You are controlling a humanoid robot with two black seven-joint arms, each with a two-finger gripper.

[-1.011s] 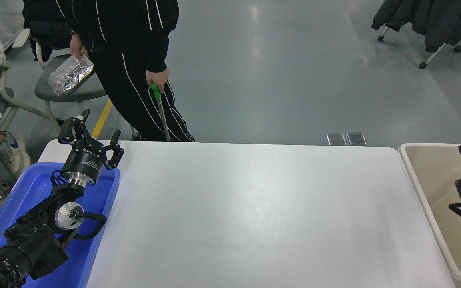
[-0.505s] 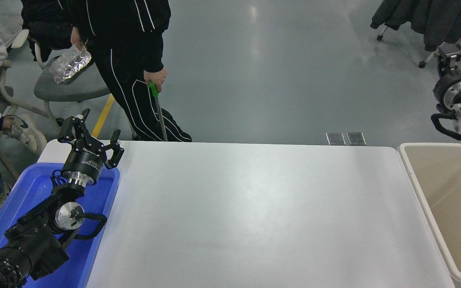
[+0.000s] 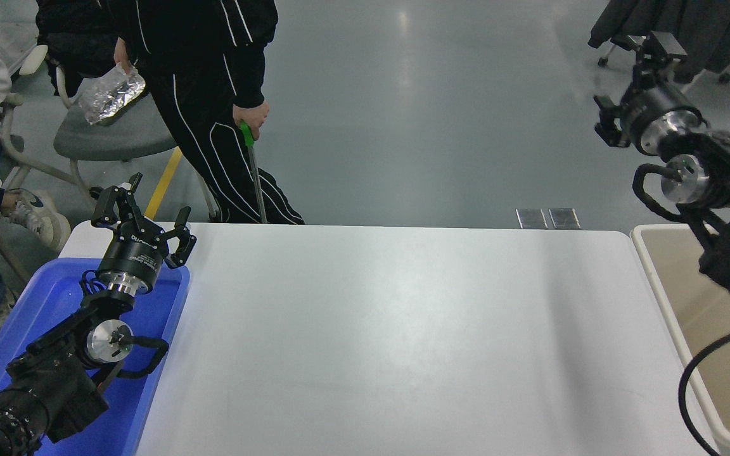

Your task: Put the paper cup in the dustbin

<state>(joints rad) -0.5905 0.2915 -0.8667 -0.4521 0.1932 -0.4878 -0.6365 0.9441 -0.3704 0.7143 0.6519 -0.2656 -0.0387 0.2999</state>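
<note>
1. Left gripper (image 3: 143, 218), parked over blue tray (image 3: 54, 297): jaws wide, holding nothing.
2. Dustbin (image 3: 650, 272) at table (image 3: 390, 342) right edge; paper cup out of sight.
3. Right gripper (image 3: 647, 54), raised beyond dustbin: jaws wide, holding nothing.

The counter (image 3: 403, 342) is showing a smooth white top with a soft satin sheen. The dustbin (image 3: 656, 278) is looking like matt cream plastic, its rim thick and rounded. The tray (image 3: 54, 285) is gleaming as glossy blue plastic. Both arms are wearing matt black casings with bright brushed-metal rings at the wrists. A person (image 3: 206, 95) is holding a crinkled, shiny foil packet (image 3: 111, 94). The floor (image 3: 435, 114) is reflecting light like polished grey coating.
</note>
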